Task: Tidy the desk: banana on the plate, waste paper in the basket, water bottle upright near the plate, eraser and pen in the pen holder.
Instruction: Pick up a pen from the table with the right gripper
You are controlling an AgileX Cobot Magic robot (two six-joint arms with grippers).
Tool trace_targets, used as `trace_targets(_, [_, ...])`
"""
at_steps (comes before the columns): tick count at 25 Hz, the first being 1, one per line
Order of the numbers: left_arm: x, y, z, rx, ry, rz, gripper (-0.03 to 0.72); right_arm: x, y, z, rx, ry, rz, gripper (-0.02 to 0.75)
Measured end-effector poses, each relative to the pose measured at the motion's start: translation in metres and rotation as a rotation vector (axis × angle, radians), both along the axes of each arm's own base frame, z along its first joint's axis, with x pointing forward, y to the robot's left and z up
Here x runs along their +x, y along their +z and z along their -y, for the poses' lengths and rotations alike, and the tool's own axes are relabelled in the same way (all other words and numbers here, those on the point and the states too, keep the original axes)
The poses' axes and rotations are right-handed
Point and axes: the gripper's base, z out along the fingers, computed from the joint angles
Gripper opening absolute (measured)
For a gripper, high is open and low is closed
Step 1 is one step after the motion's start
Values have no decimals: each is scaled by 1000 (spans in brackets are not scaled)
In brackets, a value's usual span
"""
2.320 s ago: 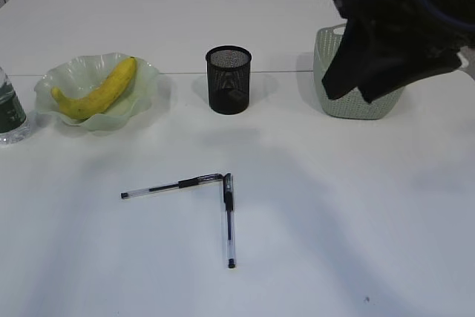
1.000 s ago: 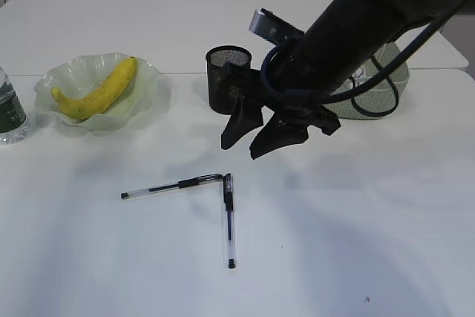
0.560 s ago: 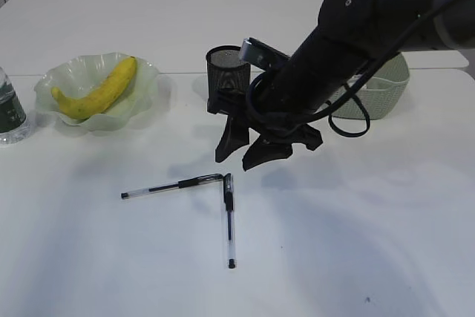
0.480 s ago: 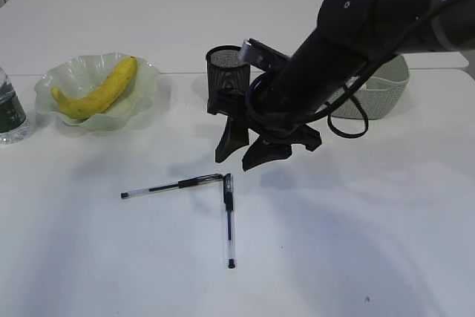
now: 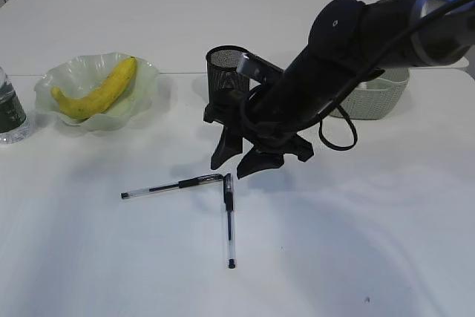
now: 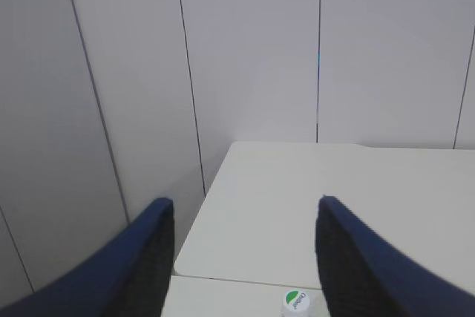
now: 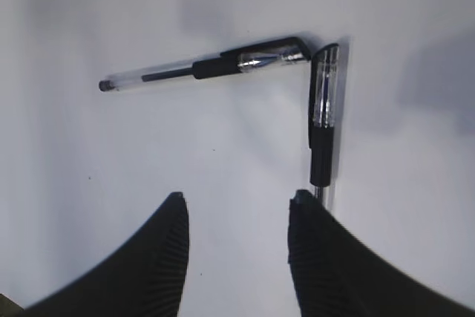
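2 pens (image 5: 226,206) just below the open right gripper (image 5: 241,159) – untouched

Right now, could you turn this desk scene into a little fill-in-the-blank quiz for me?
1. The curved yellow banana lies in the pale green ruffled glass ____.
2. On the white desk lie ____ clear-barrelled pens, ends meeting in a corner.
3. The right arm's black claw hangs open just above those pens, in front of the black mesh ____.
4. The left claw holds ____.

Missing words: plate; two; cup; nothing
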Motion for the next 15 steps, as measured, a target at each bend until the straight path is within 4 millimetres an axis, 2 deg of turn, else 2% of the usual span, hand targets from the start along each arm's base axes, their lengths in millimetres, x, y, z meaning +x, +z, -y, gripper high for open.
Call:
trace_targets(12, [0, 0, 0, -2, 0, -1, 417, 3, -3, -1, -9, 10, 38, 334])
trace_targets(15, [0, 0, 0, -2, 0, -1, 414, 6, 2, -5, -46, 35, 78, 334])
